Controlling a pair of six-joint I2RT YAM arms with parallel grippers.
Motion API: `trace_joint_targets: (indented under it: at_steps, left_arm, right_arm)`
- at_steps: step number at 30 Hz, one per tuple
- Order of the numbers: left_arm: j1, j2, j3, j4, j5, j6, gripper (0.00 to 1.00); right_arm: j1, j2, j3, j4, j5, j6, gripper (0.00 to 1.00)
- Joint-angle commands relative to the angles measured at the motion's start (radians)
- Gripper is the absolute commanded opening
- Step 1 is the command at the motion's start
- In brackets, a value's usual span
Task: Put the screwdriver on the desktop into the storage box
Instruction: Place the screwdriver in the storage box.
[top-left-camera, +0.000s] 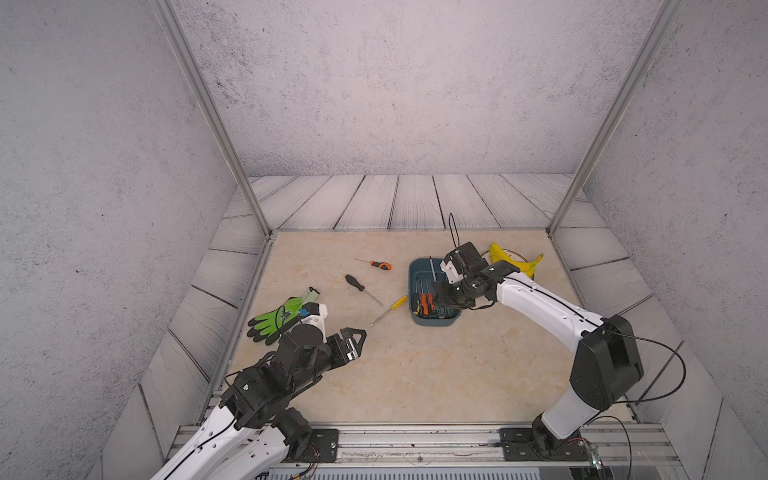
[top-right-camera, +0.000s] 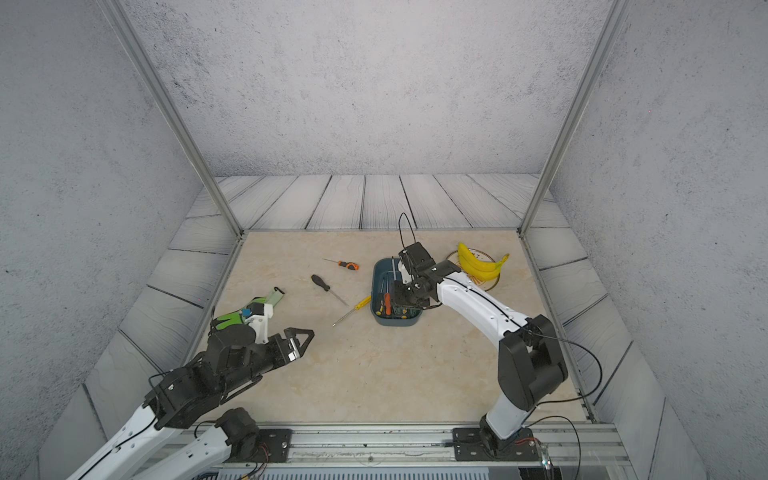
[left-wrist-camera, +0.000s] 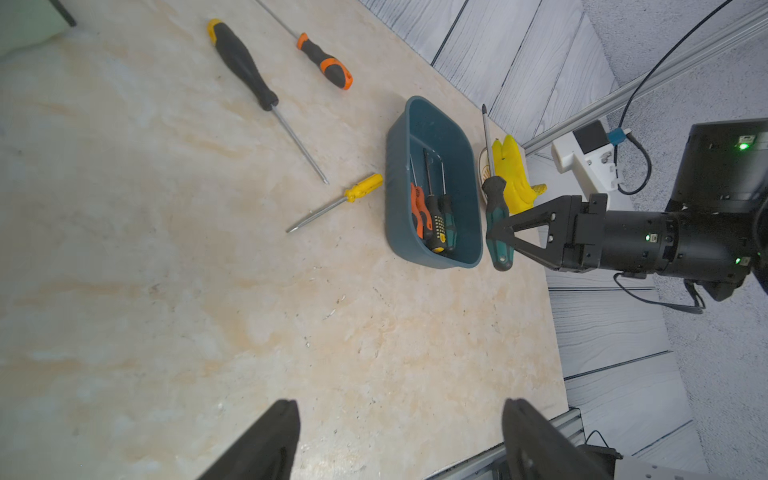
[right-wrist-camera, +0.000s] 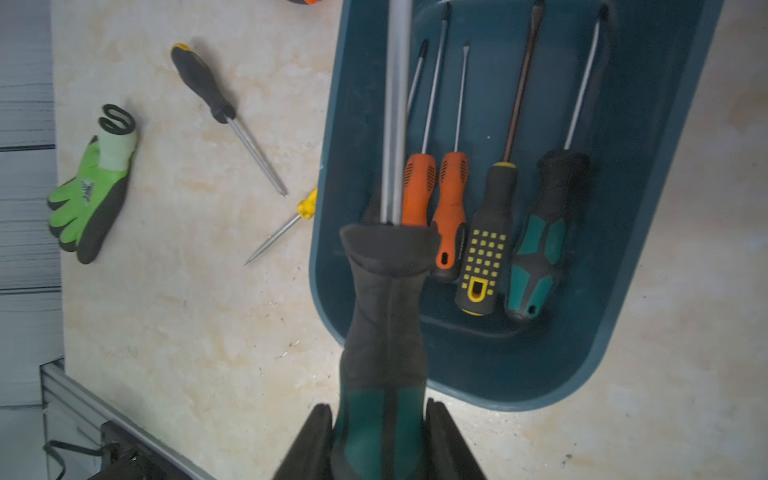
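My right gripper (right-wrist-camera: 379, 409) is shut on the handle of a green-and-black screwdriver (right-wrist-camera: 384, 311). It holds the tool in the air over the teal storage box (right-wrist-camera: 648, 174), shaft pointing along the box. Several screwdrivers lie inside the box (top-left-camera: 436, 321). On the beige desktop (top-left-camera: 415, 374), left of the box, lie an orange-and-black screwdriver (top-left-camera: 380, 264), a black one (top-left-camera: 355, 282) and a yellow one (top-left-camera: 392, 307). My left gripper (left-wrist-camera: 401, 405) hovers open over bare desktop near the front left, with nothing between its fingers (top-left-camera: 359, 338).
A green-and-black glove (top-left-camera: 276, 318) lies at the desktop's left edge, just behind my left wrist. Yellow bananas (top-left-camera: 515, 259) rest on a plate behind my right arm. Metal rails (top-left-camera: 415, 440) run along the front edge, and upright posts stand at the back corners.
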Motion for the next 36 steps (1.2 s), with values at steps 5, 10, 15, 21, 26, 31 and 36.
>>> trace_joint_targets:
  at_steps: [5, 10, 15, 21, 26, 31, 36]
  left_arm:
    - [0.006, -0.035, -0.059, -0.036, -0.001, -0.05, 0.82]
    - [0.006, -0.033, -0.069, -0.033, 0.001, -0.052, 0.82]
    - [0.007, -0.032, -0.086, -0.021, 0.009, -0.059, 0.82]
    - [0.006, -0.027, -0.101, -0.007, 0.017, -0.068, 0.82]
    - [0.006, -0.023, -0.103, -0.006, 0.017, -0.068, 0.82]
    - [0.006, -0.021, -0.106, -0.003, 0.019, -0.071, 0.82]
    - [0.006, -0.027, -0.116, -0.002, 0.017, -0.075, 0.82]
  right_arm:
    - [-0.012, 0.121, 0.11, -0.053, 0.083, -0.038, 0.08]
    - [-0.016, 0.193, 0.157, -0.063, 0.099, -0.039, 0.08]
    - [-0.018, 0.245, 0.188, -0.068, 0.11, -0.038, 0.08]
    - [-0.024, 0.303, 0.218, -0.07, 0.124, -0.035, 0.08]
    - [-0.027, 0.344, 0.24, -0.074, 0.129, -0.035, 0.1]
    - [-0.028, 0.383, 0.261, -0.083, 0.141, -0.033, 0.15]
    - [-0.028, 0.41, 0.28, -0.095, 0.146, -0.032, 0.24]
